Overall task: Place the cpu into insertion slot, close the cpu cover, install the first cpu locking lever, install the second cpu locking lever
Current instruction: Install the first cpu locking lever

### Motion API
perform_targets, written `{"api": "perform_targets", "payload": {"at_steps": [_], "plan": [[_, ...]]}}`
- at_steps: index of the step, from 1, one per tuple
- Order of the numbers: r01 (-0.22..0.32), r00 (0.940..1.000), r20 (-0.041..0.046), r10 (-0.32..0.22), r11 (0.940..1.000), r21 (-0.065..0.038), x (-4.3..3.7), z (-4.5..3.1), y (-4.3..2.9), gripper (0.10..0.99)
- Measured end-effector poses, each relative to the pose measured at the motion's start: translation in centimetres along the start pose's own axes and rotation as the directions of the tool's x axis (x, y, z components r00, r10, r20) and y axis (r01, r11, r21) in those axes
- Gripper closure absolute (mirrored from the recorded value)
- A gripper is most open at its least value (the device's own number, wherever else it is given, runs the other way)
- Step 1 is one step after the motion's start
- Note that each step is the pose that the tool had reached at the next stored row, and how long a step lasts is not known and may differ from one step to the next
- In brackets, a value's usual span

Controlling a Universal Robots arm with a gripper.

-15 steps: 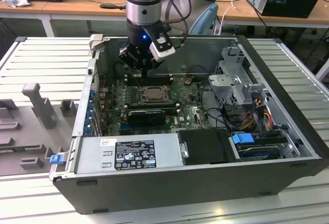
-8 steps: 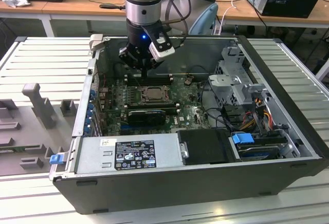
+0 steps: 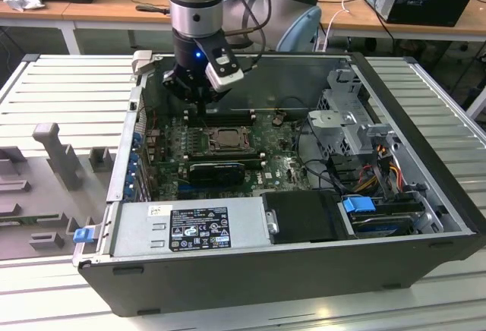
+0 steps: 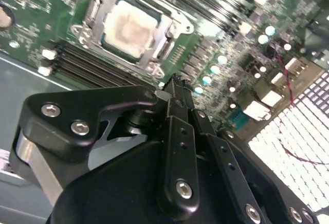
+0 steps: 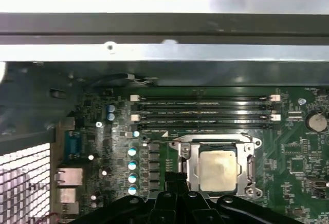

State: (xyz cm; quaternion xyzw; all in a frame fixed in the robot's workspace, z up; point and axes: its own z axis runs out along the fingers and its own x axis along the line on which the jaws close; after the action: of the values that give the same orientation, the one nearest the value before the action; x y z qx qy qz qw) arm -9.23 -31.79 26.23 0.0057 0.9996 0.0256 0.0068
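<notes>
The cpu (image 3: 225,140) (image 4: 129,29) (image 5: 218,169), a pale square chip, lies in the insertion slot (image 3: 206,142) on the green board inside the open computer case. The cpu cover (image 4: 167,40) (image 5: 191,157), a thin metal frame, lies flat around the chip, whose top shows through its window. My gripper (image 3: 202,109) (image 4: 175,82) (image 5: 175,179) hangs just above the board beside the socket, near its corner toward the long memory slots. Its black fingers are pressed together and hold nothing.
Long black memory slots (image 5: 205,112) run beside the socket. A black card (image 3: 218,170) stands on its other side. A power supply (image 3: 190,227), a drive cage (image 3: 345,118) and cables (image 3: 376,168) crowd the case, whose walls (image 3: 414,130) enclose everything.
</notes>
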Motion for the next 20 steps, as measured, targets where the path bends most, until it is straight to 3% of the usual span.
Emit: {"api": "perform_targets", "payload": {"at_steps": [3,7,12,20], "plan": [[0.000,1.0000,0.0000,0.000,1.0000,-0.003,1.36,0.06,-0.02,0.980],[0.000,1.0000,0.0000,0.000,1.0000,-0.005,2.56,0.14,0.19,0.980],[0.000,1.0000,0.0001,0.000,1.0000,-0.005,2.84,0.51,1.96,0.980],[0.000,1.0000,0.0002,0.000,1.0000,-0.002,2.45,0.70,2.33,0.980]]}}
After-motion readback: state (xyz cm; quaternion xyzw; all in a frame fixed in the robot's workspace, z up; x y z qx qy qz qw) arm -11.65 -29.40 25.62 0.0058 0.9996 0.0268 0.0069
